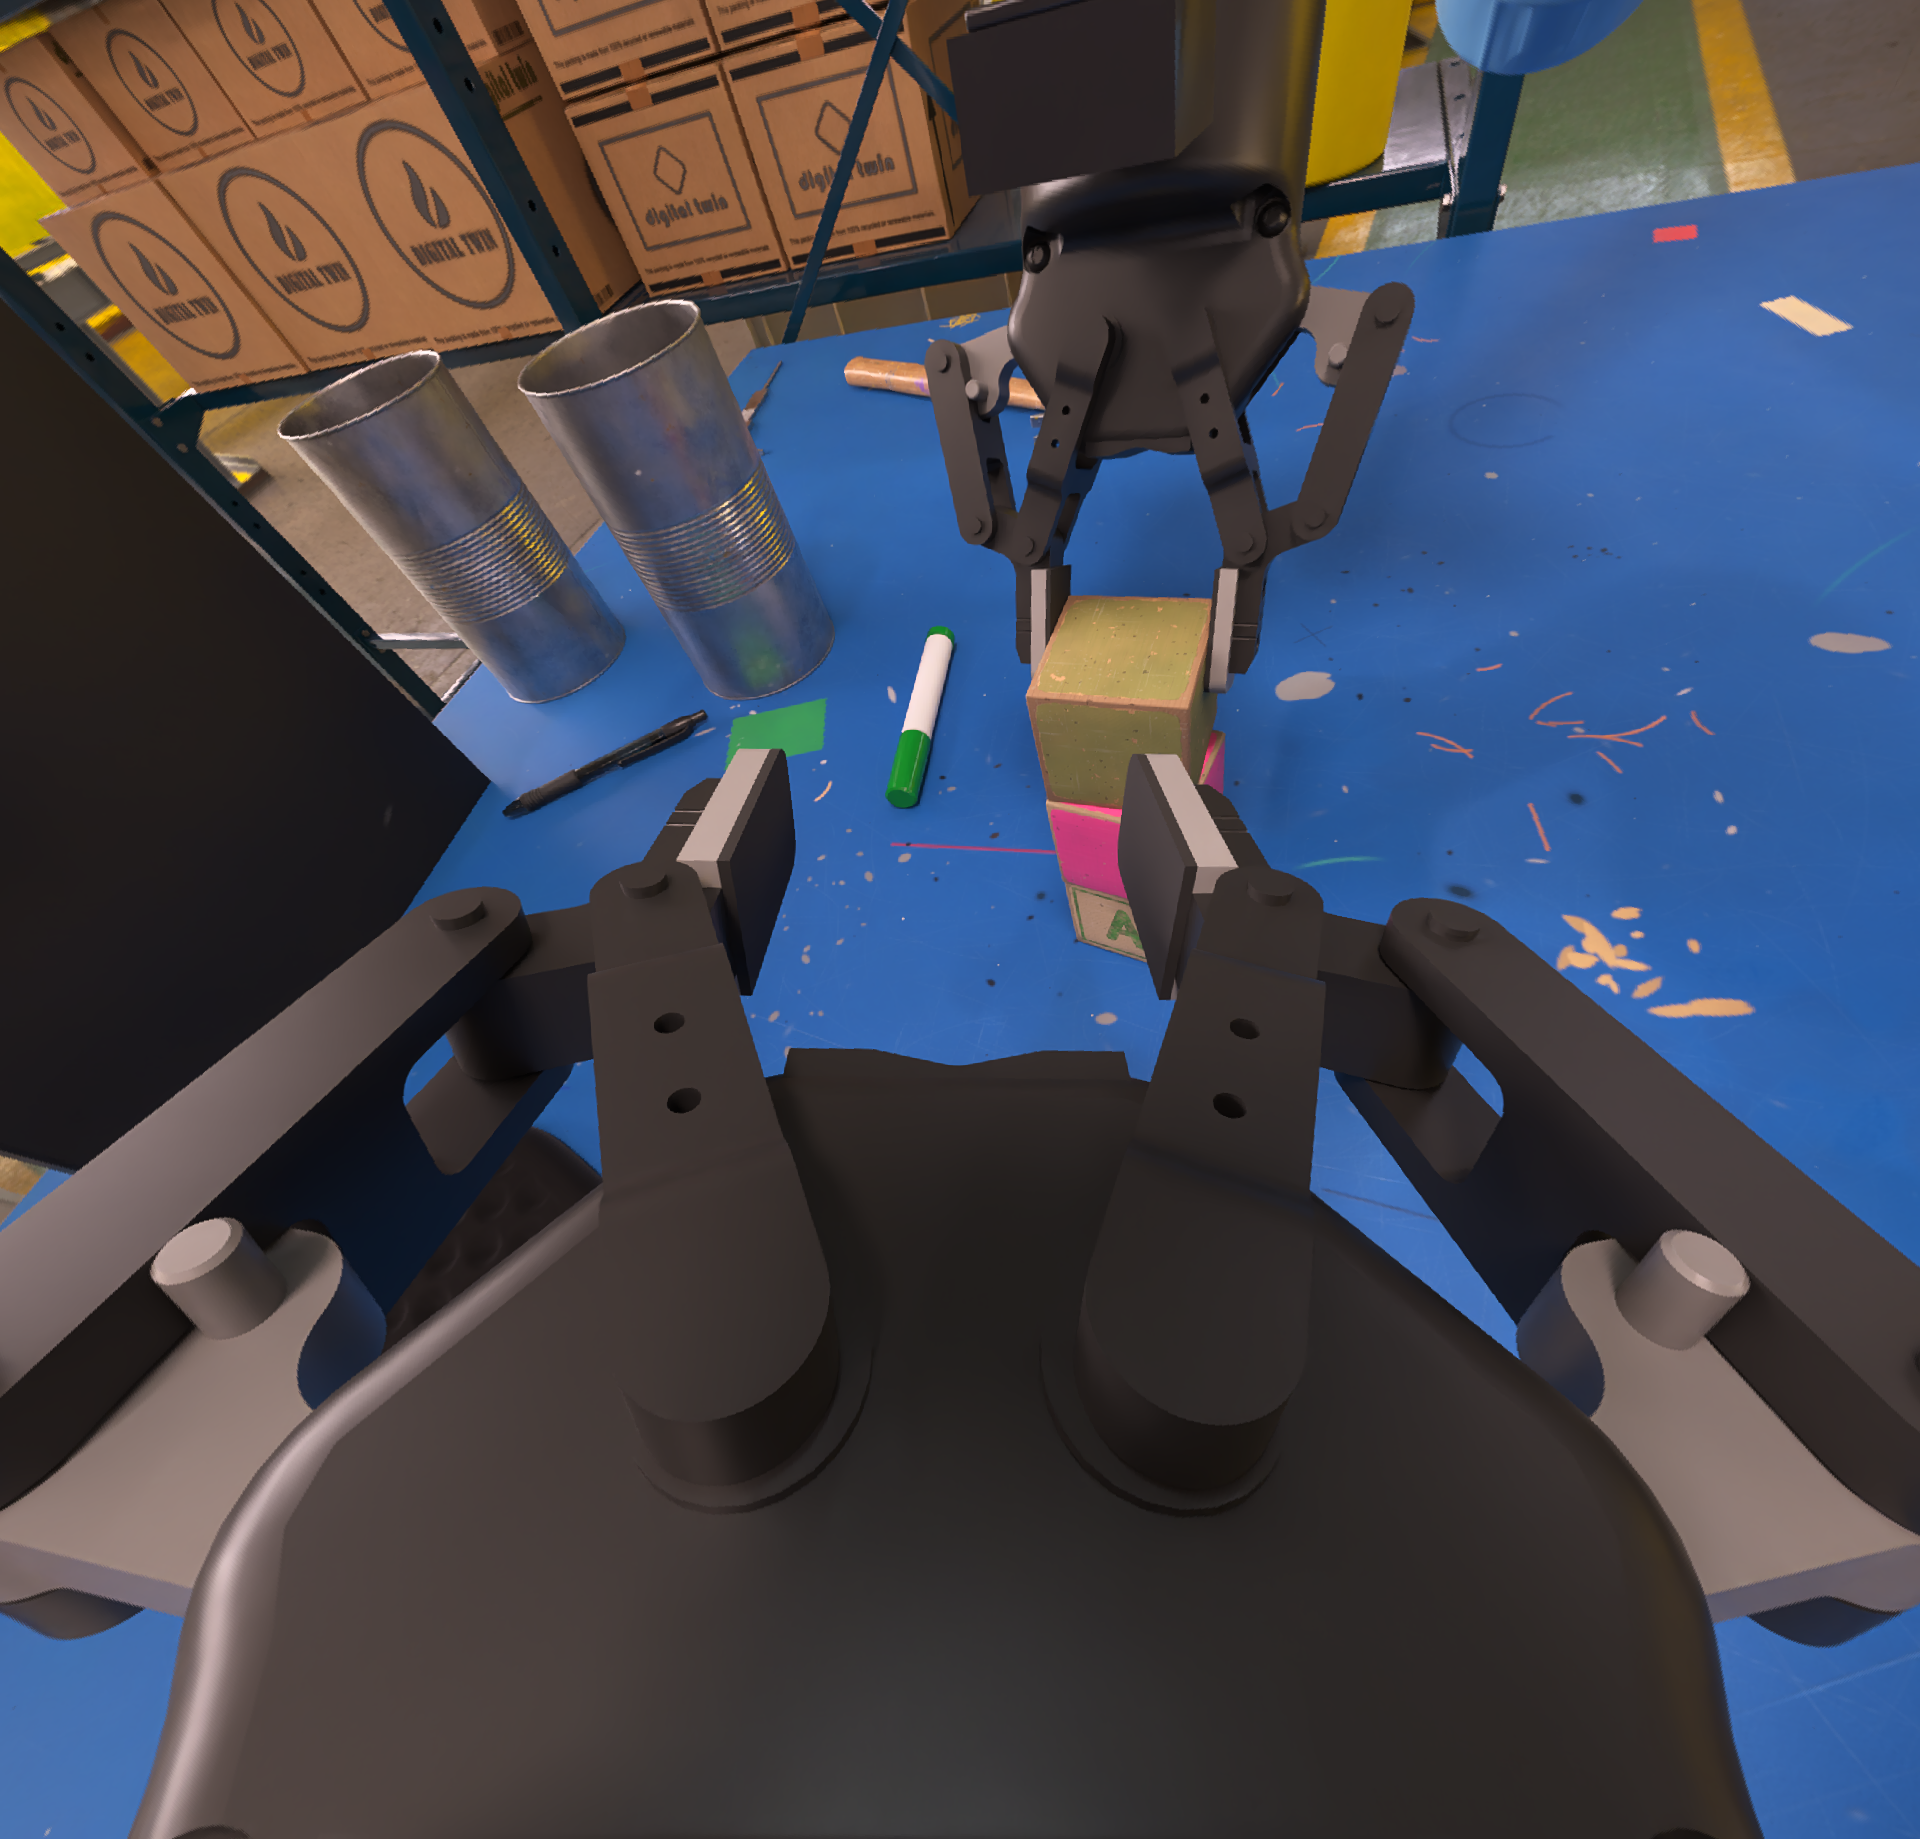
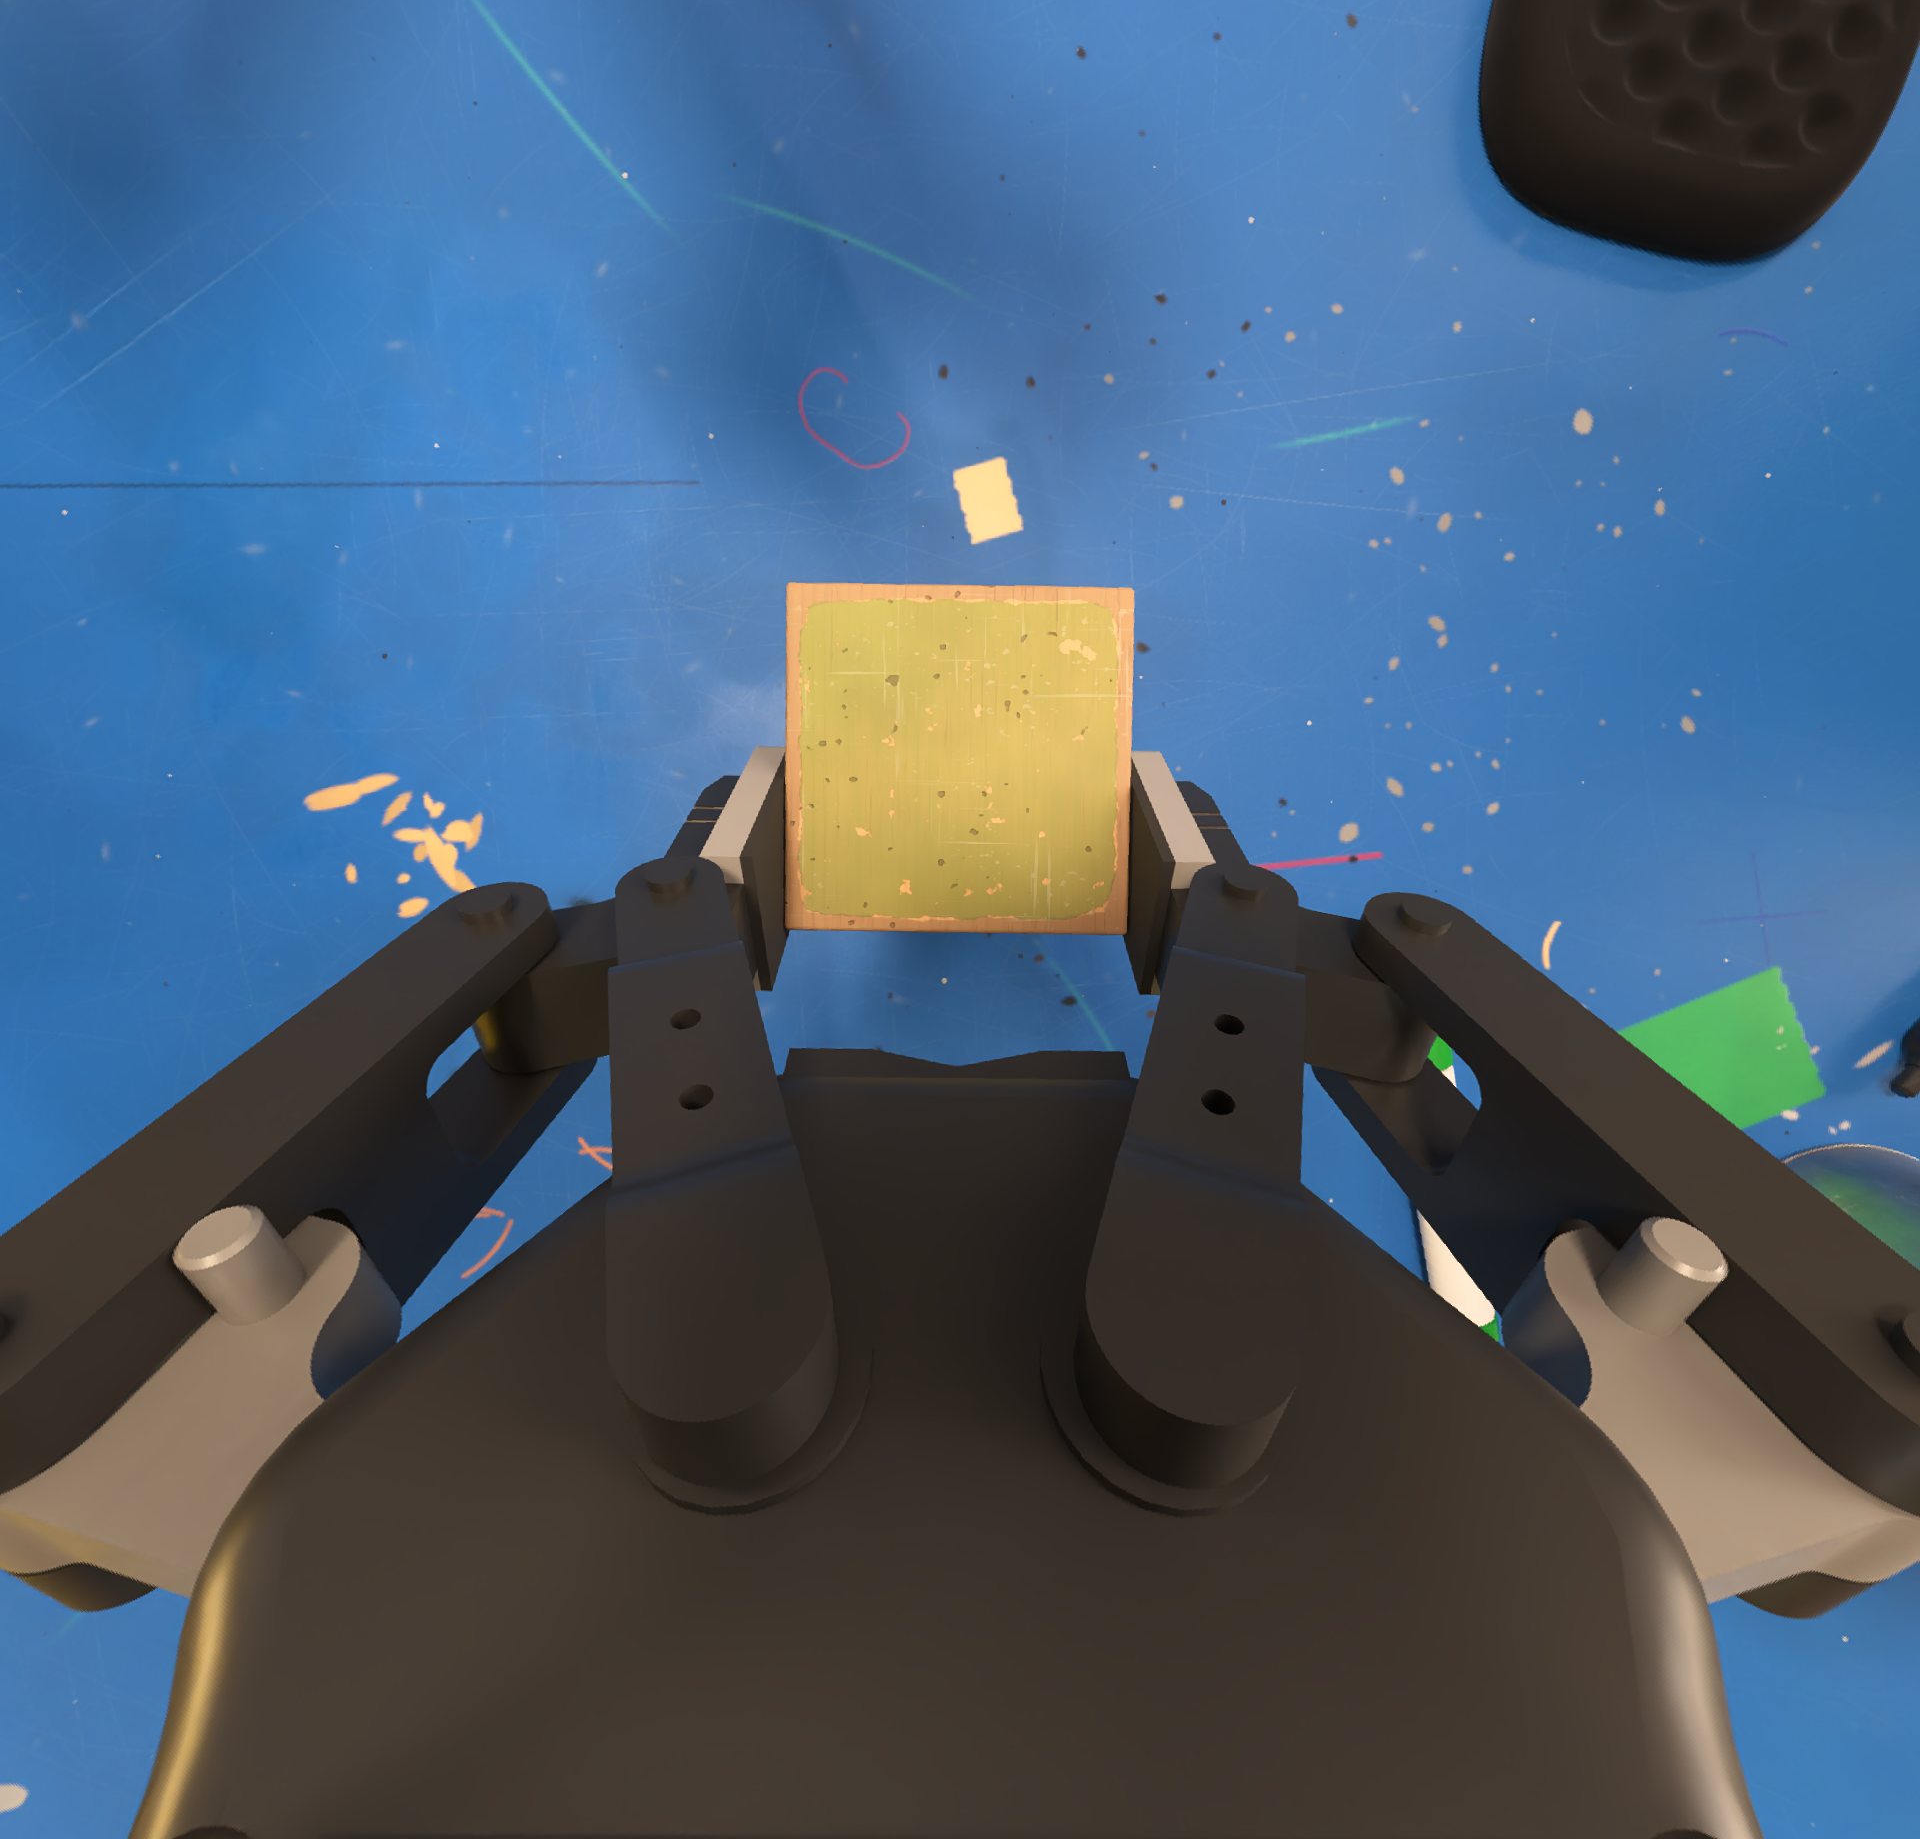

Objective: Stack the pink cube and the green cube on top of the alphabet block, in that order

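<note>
In the left wrist view a worn olive-green cube (image 1: pixel 1127 693) rests on top of a pink cube (image 1: pixel 1086 844), which sits on the alphabet block (image 1: pixel 1107 922) on the blue table (image 1: pixel 1558 542). My right gripper (image 1: pixel 1138 636) comes down from above, its pads against the green cube's two sides. In the right wrist view the same gripper (image 2: pixel 956 833) is shut on the green cube (image 2: pixel 958 755), which hides the blocks below it. My left gripper (image 1: pixel 956 802) is open and empty, just in front and left of the stack; its right finger hides part of the pink cube and alphabet block.
Two metal cans (image 1: pixel 457 532) (image 1: pixel 686 501) stand at the back left. A green marker (image 1: pixel 920 719), a black pen (image 1: pixel 603 763) and a green patch (image 1: pixel 779 727) lie left of the stack. A black panel (image 1: pixel 156 750) stands at the left, and a black textured object (image 2: pixel 1704 75) lies on the table.
</note>
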You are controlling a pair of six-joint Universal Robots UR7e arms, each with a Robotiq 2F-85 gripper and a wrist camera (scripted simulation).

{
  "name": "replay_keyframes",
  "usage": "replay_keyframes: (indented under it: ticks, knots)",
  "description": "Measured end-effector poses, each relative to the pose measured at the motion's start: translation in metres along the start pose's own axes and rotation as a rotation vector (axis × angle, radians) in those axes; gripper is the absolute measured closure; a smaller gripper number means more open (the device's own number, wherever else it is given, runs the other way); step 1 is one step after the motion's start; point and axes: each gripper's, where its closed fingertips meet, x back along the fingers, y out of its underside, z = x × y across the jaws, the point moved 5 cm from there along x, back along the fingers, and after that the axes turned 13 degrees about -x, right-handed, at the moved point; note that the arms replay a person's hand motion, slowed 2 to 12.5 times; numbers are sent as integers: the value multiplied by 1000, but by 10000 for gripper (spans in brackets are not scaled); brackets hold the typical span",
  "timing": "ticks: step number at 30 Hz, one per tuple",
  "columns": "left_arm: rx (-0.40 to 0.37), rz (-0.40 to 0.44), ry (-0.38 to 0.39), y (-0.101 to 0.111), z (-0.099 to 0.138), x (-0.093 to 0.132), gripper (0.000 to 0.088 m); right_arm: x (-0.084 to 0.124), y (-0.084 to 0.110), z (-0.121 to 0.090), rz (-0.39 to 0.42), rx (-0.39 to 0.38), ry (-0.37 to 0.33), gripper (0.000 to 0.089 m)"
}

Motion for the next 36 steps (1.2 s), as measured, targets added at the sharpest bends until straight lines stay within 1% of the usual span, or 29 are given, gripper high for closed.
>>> replay_keyframes:
  ticks: [8,18,27,36]
  knots:
    - [-4,-19,1,2,0,-1,310,1,1,3,13,-5,-4,382]
    - [-4,-15,11,1,2,-4,312,0,0,1,44,-8,-53,382]
    - [-3,-22,5,1,2,-6,282,-1,3,3,29,8,-27,381]
    - [-10,-22,21,-2,5,-10,272,-4,3,3,33,6,-46,377]
